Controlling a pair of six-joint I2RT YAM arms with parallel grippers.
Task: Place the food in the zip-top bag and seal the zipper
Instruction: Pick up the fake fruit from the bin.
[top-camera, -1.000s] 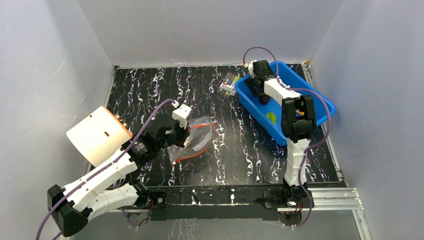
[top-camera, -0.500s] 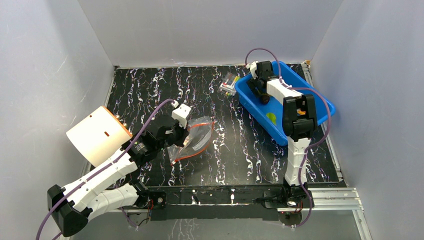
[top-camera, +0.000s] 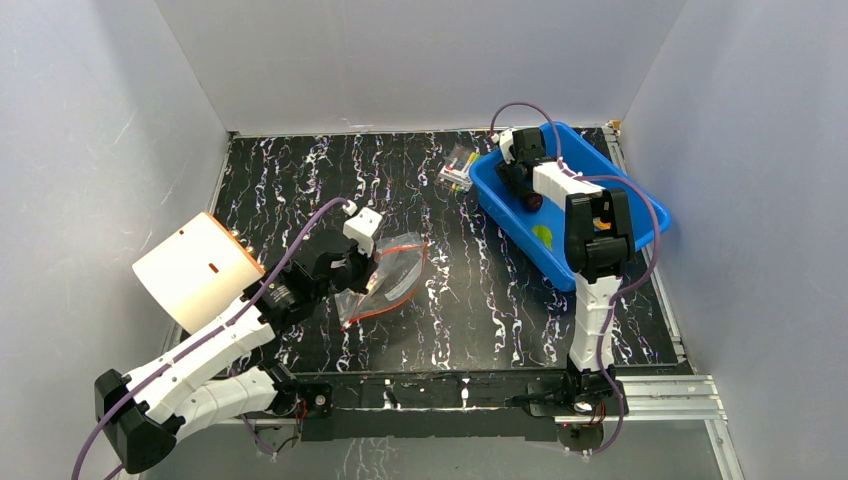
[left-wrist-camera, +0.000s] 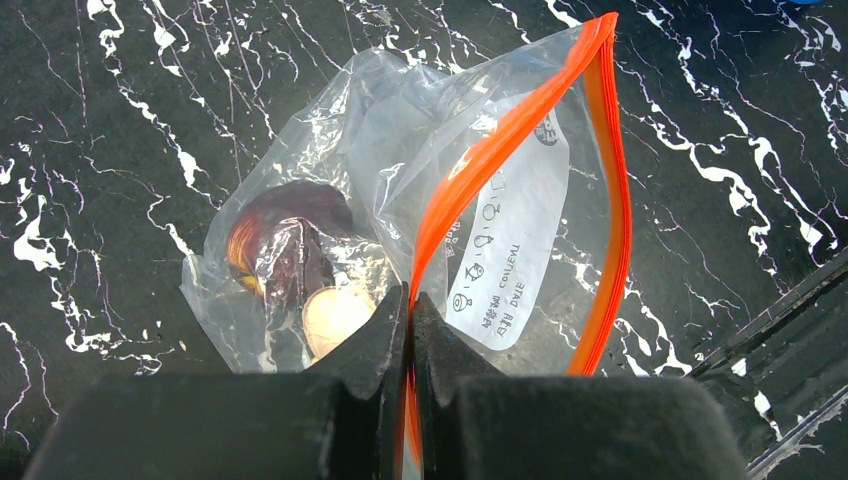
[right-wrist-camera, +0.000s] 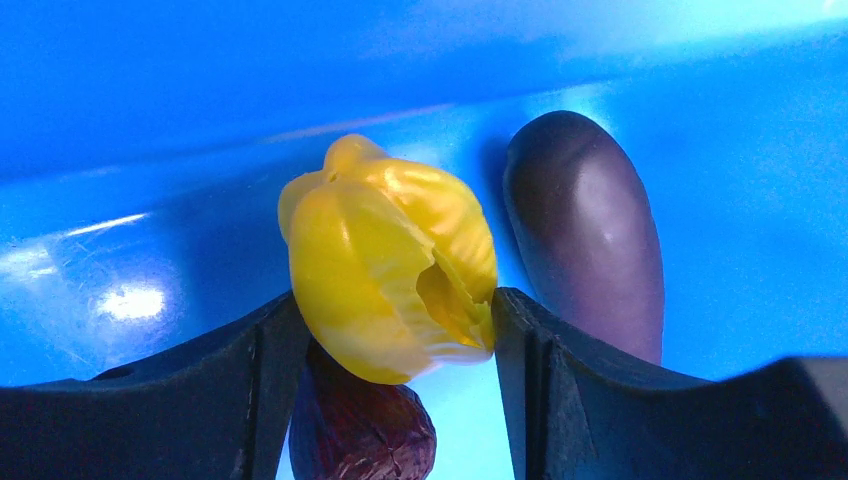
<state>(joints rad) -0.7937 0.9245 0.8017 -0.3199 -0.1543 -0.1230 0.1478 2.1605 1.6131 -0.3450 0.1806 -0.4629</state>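
Your left claw is clenched on the zipper at the near end of the bag. From the fingertips the orange strip runs up and away in two lines that stand apart, so the mouth is unsealed. The bag lies on the table directly ahead of this claw. Inside it, just left of the fingertips, a dark purple piece touches a beige piece. The white label sits just right of the fingertips.

Your right claw is down in the blue tray, closing on the yellow piece, with a finger at each side. The eggplant lies on the tray floor just outside the right finger. A dark red piece shows beneath the yellow one, between the fingers. In the top view, a green piece lies in the tray in front of this claw, well apart from it.
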